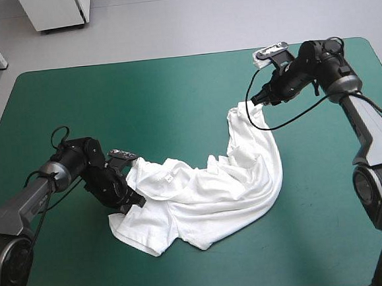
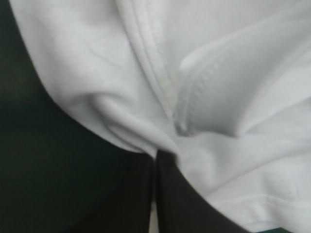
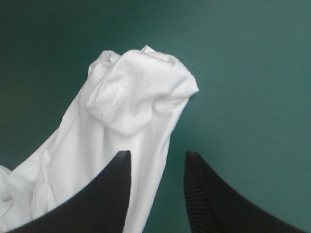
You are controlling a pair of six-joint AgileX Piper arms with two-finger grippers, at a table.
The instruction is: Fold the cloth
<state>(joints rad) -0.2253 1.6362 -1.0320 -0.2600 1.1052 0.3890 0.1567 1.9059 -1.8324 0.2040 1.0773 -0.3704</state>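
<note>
Two ends of the T-shirt [image 1: 208, 194] matter: you are at the spreading step, I judge, the cloth a crumpled arc from lower centre to upper right of the teal-green counter [image 1: 108, 103]. Your left gripper [image 2: 156, 154], low at lower left, has fingers [image 2: 184, 204] pinched on cloth near the collar. Your right gripper [image 3: 158, 155], reaching to upper right, holds fingers apart at the shirt's far end; next, close there and pull flat.

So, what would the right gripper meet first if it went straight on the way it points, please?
Probably the T-shirt: its bunched end lies just ahead of the open right gripper, though depth is unclear.
</note>
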